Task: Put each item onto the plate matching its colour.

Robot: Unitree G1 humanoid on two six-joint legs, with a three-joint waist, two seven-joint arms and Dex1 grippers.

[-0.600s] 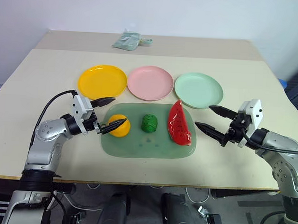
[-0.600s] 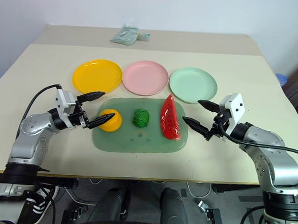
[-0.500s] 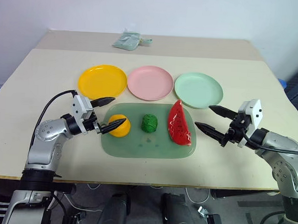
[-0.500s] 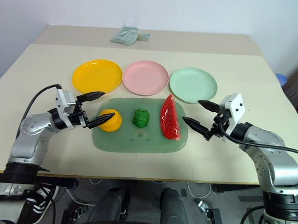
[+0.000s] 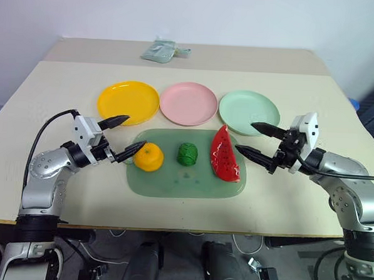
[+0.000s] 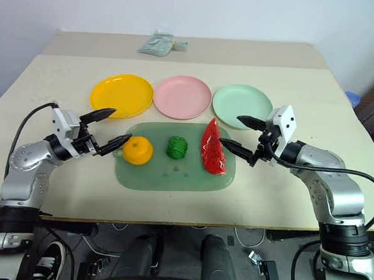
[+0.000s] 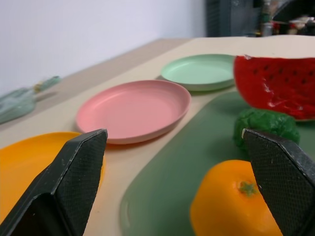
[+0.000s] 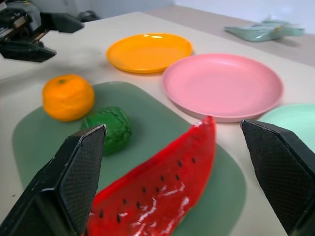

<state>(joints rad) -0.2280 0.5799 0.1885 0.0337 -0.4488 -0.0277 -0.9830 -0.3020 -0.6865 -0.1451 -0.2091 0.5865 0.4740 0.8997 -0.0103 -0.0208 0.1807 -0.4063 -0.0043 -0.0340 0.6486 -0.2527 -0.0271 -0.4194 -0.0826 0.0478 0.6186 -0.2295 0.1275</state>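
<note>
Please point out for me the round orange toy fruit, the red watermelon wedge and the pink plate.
Round orange toy fruit (image 5: 148, 157), left eye view, middle of its top.
Red watermelon wedge with black seeds (image 5: 225, 156), left eye view, seeded red face.
Round matte pink plate (image 6: 182, 96), right eye view, bare centre.

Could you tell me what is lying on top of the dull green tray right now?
On the tray lie the orange fruit, the dark green ribbed lump and the red watermelon wedge, apart from one another. The tray's surface beneath each is covered.

Left gripper (image 5: 120, 136) backed off; right gripper (image 5: 256, 140) neared the watermelon wedge (image 5: 226, 154).
</note>
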